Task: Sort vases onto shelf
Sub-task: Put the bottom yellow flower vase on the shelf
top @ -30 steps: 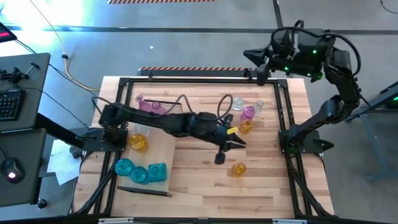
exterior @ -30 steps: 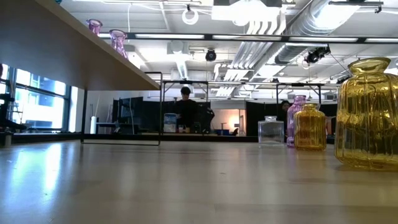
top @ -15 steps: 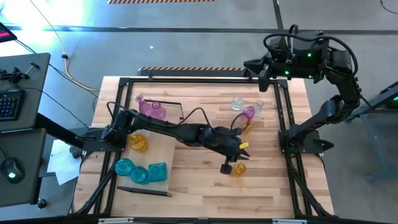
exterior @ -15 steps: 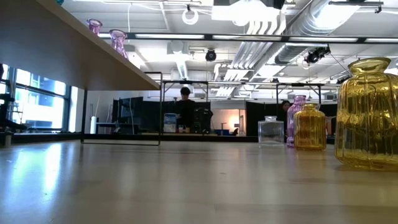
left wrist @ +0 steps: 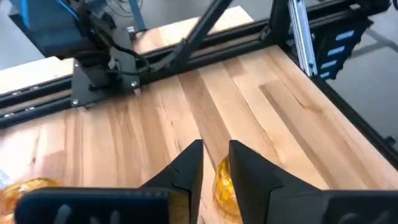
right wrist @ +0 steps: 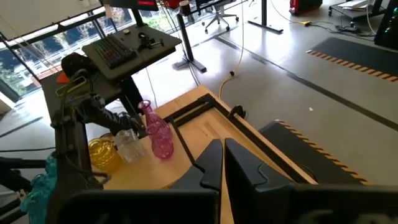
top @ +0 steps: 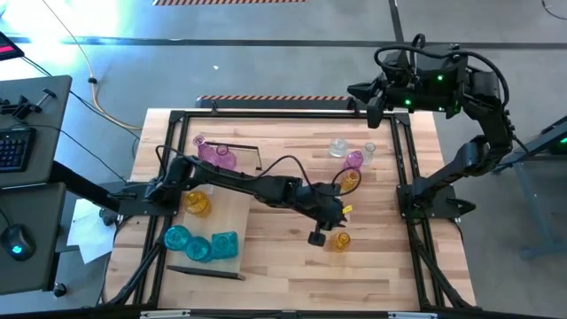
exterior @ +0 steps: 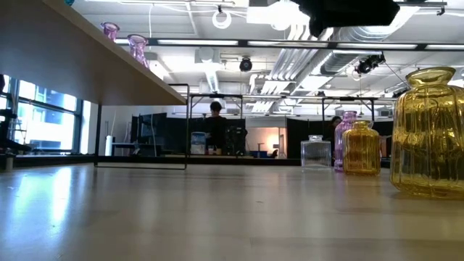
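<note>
Overhead, left claw [top: 324, 236] nears ribbed amber vase [top: 340, 241].

- The left arm [top: 239, 182] reaches from its base at the table's left edge across to the middle-right of the tabletop, stretched long and low.
- The left gripper [left wrist: 214, 163] points down toward the table surface; its 2 dark fingers [left wrist: 186, 168] stand slightly apart with a narrow gap between them.
- The right arm [top: 483, 124] is folded up beyond the table's far right corner, its elbow bent and its wrist held high.
- The right gripper [right wrist: 222, 163] hangs above the far right corner, its 2 fingers pressed together.
</note>
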Controlling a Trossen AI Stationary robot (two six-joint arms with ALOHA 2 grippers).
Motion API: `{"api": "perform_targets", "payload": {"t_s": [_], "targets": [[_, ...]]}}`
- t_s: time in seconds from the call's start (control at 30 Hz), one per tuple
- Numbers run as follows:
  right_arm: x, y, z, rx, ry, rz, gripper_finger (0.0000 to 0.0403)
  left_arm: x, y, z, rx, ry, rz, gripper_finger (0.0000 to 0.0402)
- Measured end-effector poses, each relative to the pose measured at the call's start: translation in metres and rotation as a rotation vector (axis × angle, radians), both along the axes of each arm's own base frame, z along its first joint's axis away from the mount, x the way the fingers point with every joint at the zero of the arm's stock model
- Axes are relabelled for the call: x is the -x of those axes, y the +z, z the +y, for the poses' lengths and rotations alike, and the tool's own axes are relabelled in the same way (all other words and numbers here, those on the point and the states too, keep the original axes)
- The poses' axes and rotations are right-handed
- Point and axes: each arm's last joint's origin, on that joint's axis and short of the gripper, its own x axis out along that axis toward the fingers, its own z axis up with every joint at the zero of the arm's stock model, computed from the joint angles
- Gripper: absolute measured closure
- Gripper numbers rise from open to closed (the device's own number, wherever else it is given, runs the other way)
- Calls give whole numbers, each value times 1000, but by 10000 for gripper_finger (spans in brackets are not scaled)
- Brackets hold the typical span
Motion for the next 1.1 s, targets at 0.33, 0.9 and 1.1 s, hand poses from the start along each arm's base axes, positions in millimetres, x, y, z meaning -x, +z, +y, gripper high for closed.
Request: {"api": "perform_targets", "payload": {"t_s": [0.33,0.9,1.1], "targets": [[-1,0,0,3,1,-3,403,-7,-16,-2,-31,-22,6,266],[-1,0,0,7,3,-2,403,-16,-45,-6,-26,-98,40,231],[-1,0,0,4,1,-4,403,-16,-44,-6,-26,-98,37,232]]}}
